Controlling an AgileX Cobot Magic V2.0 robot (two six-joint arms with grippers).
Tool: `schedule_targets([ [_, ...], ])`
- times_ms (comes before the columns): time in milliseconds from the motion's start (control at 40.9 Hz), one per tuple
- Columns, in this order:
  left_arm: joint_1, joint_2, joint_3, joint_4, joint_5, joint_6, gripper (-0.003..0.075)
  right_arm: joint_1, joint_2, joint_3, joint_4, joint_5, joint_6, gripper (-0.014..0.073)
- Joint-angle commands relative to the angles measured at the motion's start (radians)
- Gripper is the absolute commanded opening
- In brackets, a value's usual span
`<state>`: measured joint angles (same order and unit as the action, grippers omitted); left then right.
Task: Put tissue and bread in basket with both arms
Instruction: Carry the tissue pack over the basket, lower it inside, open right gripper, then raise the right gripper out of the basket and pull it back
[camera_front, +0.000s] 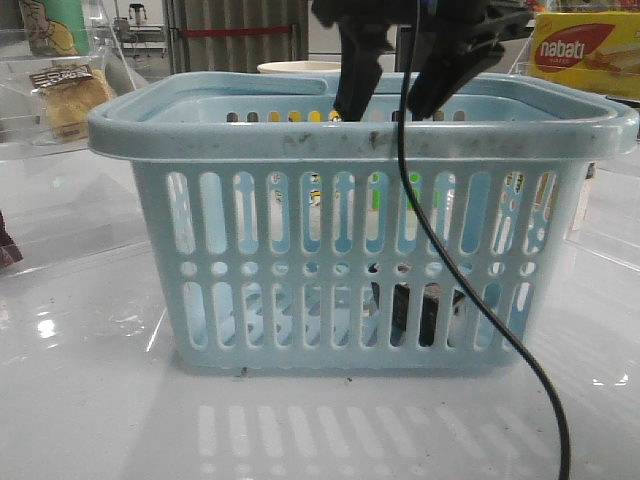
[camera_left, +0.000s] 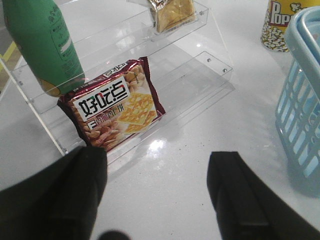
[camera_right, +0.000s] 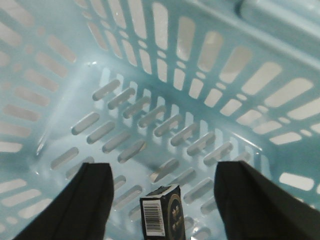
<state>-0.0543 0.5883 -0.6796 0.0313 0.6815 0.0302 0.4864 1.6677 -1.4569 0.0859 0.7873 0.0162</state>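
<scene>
Reading "nabati" on the yellow-and-red box at the far right, "Pop" on a tub beside the basket, Chinese characters on a maroon cracker pack leaning against a clear acrylic shelf.

Hanging over the basket with right gripper spread wide, holding nothing, black fingers dipping just inside the smudged rim. Lying on the slotted light-blue floor directly beneath: tissue, a small black packet showing a white barcode patch.

Hovering over the glossy white table with left gripper spread too, empty. Sitting on the shelf's upper tier: bread, golden-brown in clear wrap, well apart from the basket. Standing next to it: green bottle.
</scene>
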Motion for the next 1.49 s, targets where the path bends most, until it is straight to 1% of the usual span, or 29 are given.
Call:
schedule_targets([
  [0, 0.003, 0.008, -0.029, -0.006, -0.073, -0.009, 0.0488, -0.002, -0.143, 0.006, -0.015, -0.063, -0.038, 0.0540],
  [98, 0.003, 0.008, -0.029, -0.006, -0.073, -0.009, 0.0488, -0.002, -0.254, 0.079, -0.015, -0.101, -0.087, 0.0540],
  [220, 0.003, 0.008, -0.029, -0.006, -0.073, -0.009, 0.0488, -0.002, -0.417, 0.191, -0.022, -0.114, -0.130, 0.0540],
  [367, 0.003, 0.008, -0.029, -0.006, -0.073, -0.009, 0.0488, -0.002, -0.593, 0.316, -0.053, -0.112, -0.130, 0.0540],
  [490, 0.003, 0.008, -0.029, -0.006, -0.073, -0.009, 0.0488, -0.002, -0.735, 0.418, -0.054, -0.104, -0.121, 0.0540],
  [685, 0.003, 0.008, -0.029, -0.006, -0.073, -0.009, 0.0488, -0.002, -0.916, 0.558, -0.054, -0.074, -0.076, 0.0540],
  [808, 0.003, 0.008, -0.029, -0.006, -0.073, -0.009, 0.0488, -0.002, -1.010, 0.630, -0.054, -0.068, -0.075, 0.0540],
  [979, 0.003, 0.008, -0.029, -0.006, -0.073, -0.009, 0.0488, -0.002, -1.073, 0.680, -0.055, -0.067, -0.075, 0.0540],
  [1150, 0.003, 0.008, -0.029, -0.006, -0.081, -0.009, 0.0488, -0.002, -1.073, 0.681, -0.055, -0.028, -0.075, 0.0540],
  [1371, 0.003, 0.008, -0.029, -0.015, -0.088, -0.009, 0.0488, -0.002, -1.073, 0.681, -0.055, -0.027, -0.075, 0.0540],
  [1469, 0.003, 0.025, -0.033, -0.015, -0.116, -0.009, 0.0489, -0.002, -1.073, 0.681, -0.055, -0.027, -0.075, 0.0540],
])
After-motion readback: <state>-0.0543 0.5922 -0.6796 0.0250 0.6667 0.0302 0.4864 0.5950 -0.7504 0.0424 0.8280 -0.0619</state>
